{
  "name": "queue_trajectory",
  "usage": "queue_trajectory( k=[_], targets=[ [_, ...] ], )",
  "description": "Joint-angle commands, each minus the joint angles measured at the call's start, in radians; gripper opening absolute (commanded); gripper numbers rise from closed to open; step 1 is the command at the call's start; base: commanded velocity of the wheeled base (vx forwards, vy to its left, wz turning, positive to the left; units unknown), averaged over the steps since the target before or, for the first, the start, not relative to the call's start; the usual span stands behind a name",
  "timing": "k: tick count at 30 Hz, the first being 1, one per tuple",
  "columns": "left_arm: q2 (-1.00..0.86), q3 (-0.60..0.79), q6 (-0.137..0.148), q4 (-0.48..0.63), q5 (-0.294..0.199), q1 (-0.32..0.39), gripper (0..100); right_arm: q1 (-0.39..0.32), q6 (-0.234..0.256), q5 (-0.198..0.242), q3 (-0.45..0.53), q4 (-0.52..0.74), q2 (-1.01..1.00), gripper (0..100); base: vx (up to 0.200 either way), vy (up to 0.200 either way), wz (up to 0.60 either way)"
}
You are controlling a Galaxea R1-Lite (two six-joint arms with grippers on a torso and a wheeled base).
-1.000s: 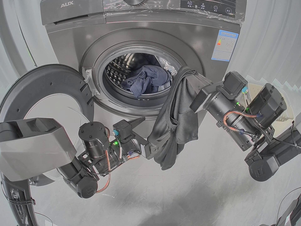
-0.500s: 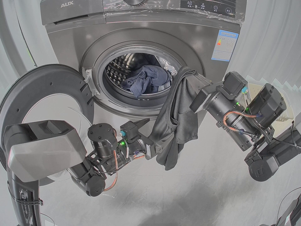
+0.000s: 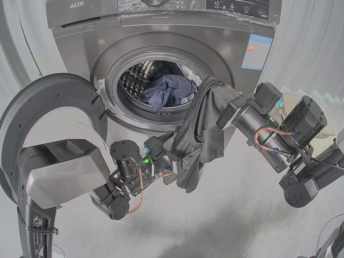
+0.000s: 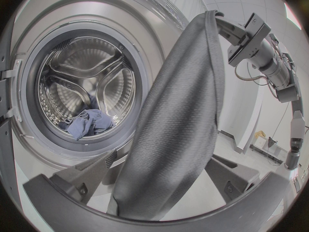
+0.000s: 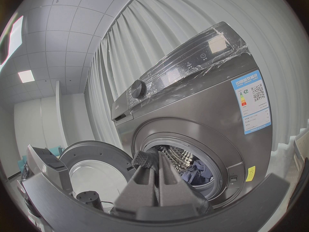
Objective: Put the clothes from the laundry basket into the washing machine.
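A dark grey garment (image 3: 202, 126) hangs in front of the washing machine (image 3: 161, 36), just right of its round opening. My right gripper (image 3: 216, 85) is shut on the garment's top edge, and its two fingers (image 5: 161, 181) press together on the cloth. My left gripper (image 3: 181, 148) is open low down, with the garment's lower part (image 4: 173, 129) hanging between its fingers (image 4: 96, 168). A blue garment (image 3: 168, 90) lies inside the drum (image 4: 83, 81).
The machine's door (image 3: 53, 101) stands swung open at the left, close to my left arm. A white laundry basket (image 3: 328, 133) sits at the right behind my right arm. Bare grey floor (image 3: 215, 215) lies in front of the machine.
My left arm has moved right and toward the machine, bringing its open fingers around the garment's lower part. The right gripper and the garment's top have hardly moved.
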Motion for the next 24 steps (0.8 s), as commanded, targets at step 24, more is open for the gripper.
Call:
queue_trajectory(
  k=[24],
  targets=[
    [-0.277,0.214,0.002,-0.003,0.010,0.073,0,0.002,0.001,0.000,0.009,-0.002,0.007,0,0.000,0.000,0.00]
  ],
)
